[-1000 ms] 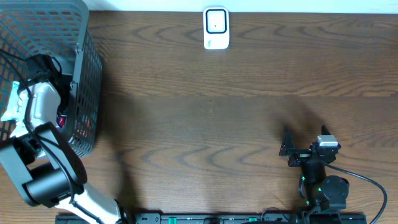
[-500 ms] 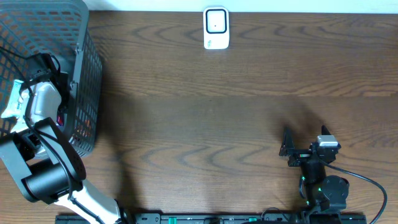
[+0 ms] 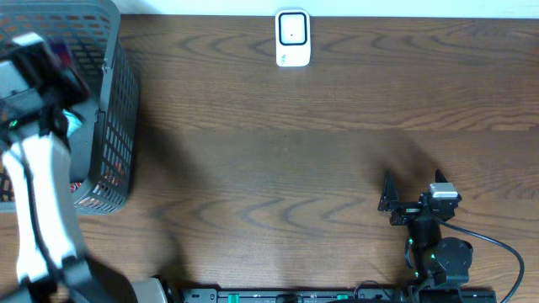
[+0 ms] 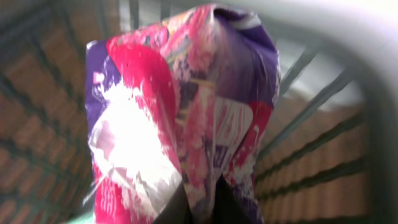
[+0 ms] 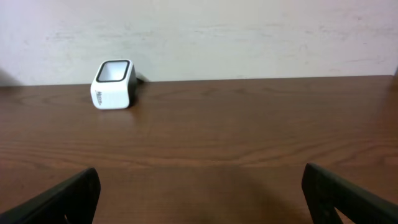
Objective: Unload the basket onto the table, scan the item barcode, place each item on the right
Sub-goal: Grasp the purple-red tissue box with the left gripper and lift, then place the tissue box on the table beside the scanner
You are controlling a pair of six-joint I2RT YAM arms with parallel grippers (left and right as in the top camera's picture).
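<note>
- Leftmost, left gripper (image 4: pixel 198 208) clenched on a crinkled purple-and-pink packet (image 4: pixel 186 112), over the grey mesh basket (image 3: pixel 118 126).
- White scanner (image 3: pixel 292 38) at the table's (image 3: pixel 253 168) far edge, centre.
- Right gripper (image 3: pixel 389 202) spread wide, empty, near edge.

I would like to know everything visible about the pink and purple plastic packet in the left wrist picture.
The pink and purple plastic packet is a glossy, crinkled pouch with white patches; its print is blurred. It stands roughly upright, pinched at its lower edge by the shut left gripper, with bars of the grey mesh basket behind it.
</note>
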